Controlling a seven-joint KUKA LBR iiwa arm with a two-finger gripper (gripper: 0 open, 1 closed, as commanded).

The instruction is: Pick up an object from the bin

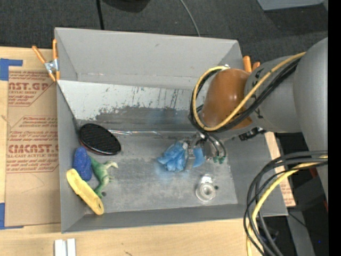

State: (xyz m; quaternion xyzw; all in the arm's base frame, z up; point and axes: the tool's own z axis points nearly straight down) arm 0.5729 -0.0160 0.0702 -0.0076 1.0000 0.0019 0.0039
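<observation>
My gripper [201, 150] is low in the right part of the bin, under the orange wrist cover. A crumpled light blue thing [173, 157] lies right at its fingertips, a small blue piece of it against the fingers. A round clear and silvery cap [205, 190] rests on the floor just below the gripper, near the front wall.
At the left of the bin lie a black oval pad [99, 138], a dark blue lump [82, 162], a green toy dinosaur [102, 174] and a yellow banana-shaped thing [85, 191]. The arm and its cables reach over the bin's right wall.
</observation>
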